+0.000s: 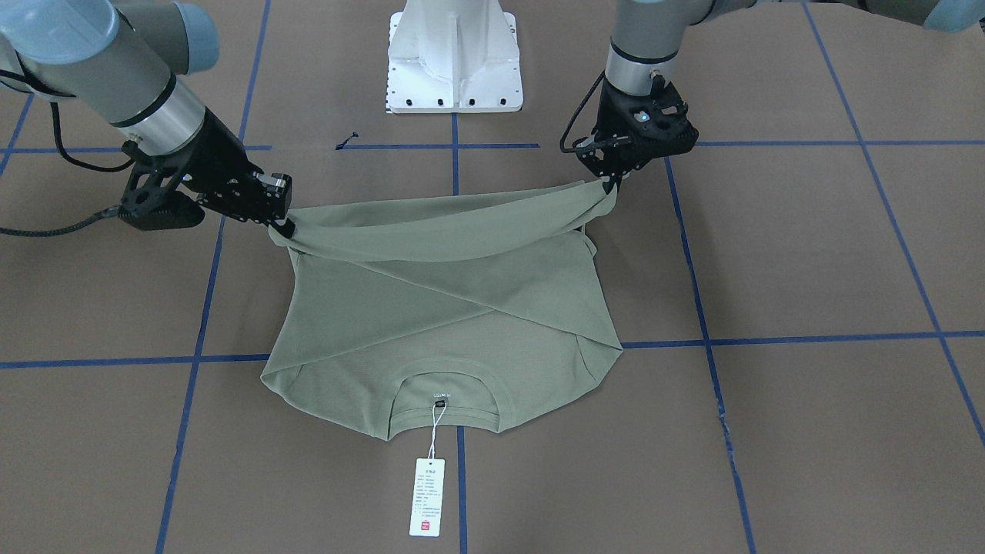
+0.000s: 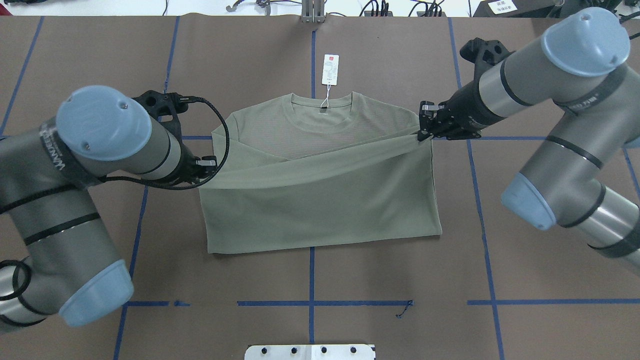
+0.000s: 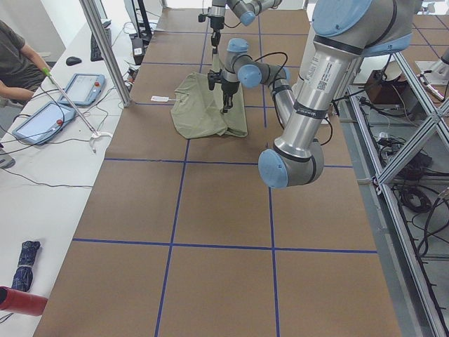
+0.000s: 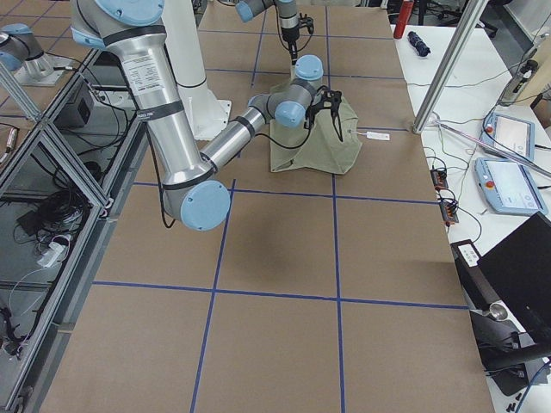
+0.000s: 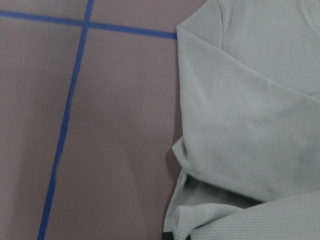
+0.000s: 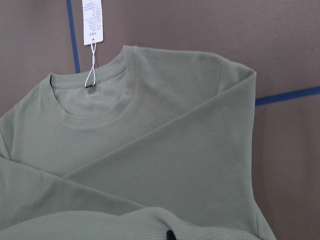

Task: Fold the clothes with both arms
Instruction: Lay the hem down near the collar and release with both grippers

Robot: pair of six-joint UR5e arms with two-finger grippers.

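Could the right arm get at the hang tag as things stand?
Likely not without letting go: the right gripper is shut on the lifted edge of the shirt. Otherwise the way looks free; the hang tag lies uncovered on the table.

Bright, even light falls from overhead on my bench [image 2: 75, 50]; the shirt [image 2: 320, 200] casts only thin, soft shadows. The white base [image 1: 454, 61] glares at the front view's top centre. My left wrist view is washed bluish, its lower edge blurred; the right one is dimmer.
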